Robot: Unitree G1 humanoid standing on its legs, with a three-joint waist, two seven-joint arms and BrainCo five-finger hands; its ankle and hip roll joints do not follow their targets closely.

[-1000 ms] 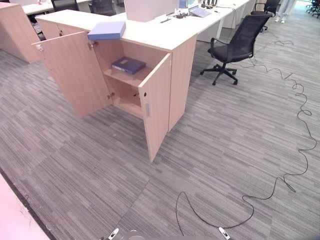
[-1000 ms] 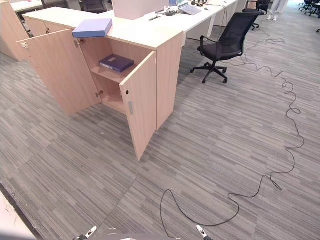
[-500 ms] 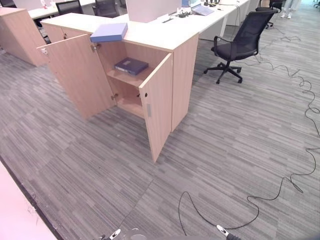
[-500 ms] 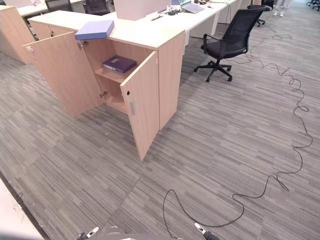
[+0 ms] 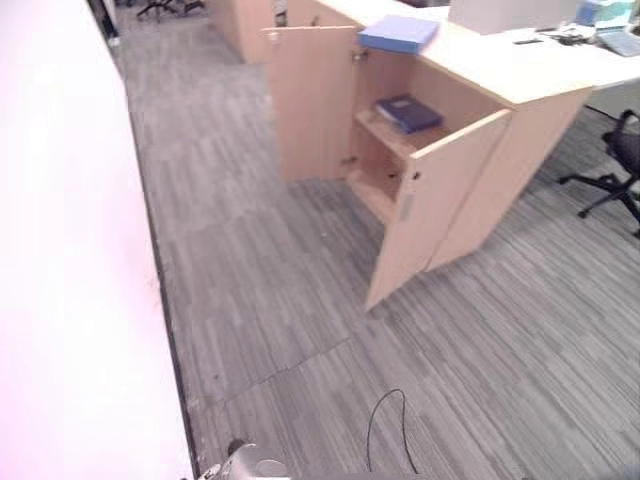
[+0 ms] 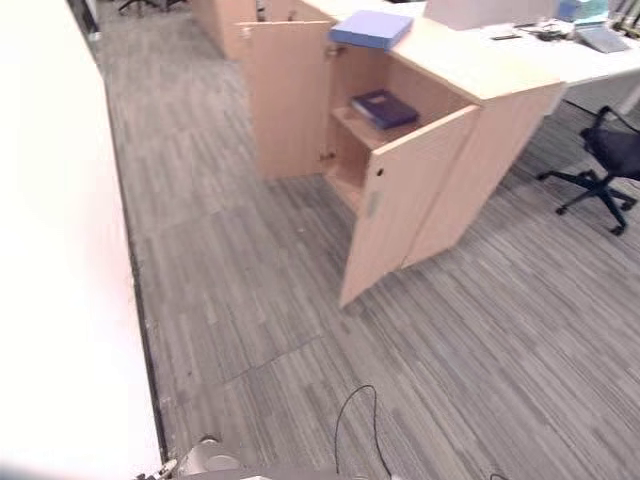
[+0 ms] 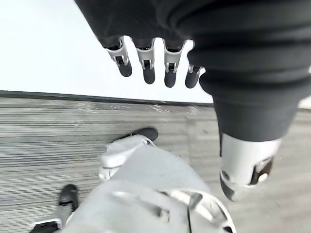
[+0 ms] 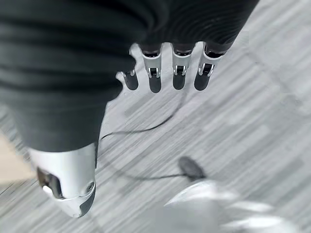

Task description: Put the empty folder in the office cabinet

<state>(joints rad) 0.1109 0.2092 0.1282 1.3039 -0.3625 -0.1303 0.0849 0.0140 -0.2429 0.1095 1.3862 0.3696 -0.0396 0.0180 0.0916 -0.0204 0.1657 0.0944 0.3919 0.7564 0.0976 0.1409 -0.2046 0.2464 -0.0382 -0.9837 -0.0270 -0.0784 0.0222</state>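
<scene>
A light blue folder [image 5: 399, 34] lies flat on top of the wooden office cabinet [image 5: 505, 90], near its left end. Both cabinet doors stand open, the left door [image 5: 312, 100] and the right door [image 5: 430, 203]. A dark blue folder [image 5: 408, 112] lies on the upper shelf inside. My left hand [image 7: 146, 63] hangs over the carpet beside a white wall, fingers straight and holding nothing. My right hand [image 8: 170, 73] hangs over the carpet, fingers straight and empty. Both hands are far from the cabinet.
A white wall or partition [image 5: 70, 250] runs along the left side with a dark base strip. A black office chair [image 6: 605, 160] stands at the right. A white desk [image 5: 600, 50] with a laptop and small items adjoins the cabinet. Grey striped carpet [image 5: 280, 300] lies between me and the cabinet.
The camera has swung left: the whole scene has shifted right, the white wall now takes up the left side, and the cabinet sits at upper right. The folders have not moved.
</scene>
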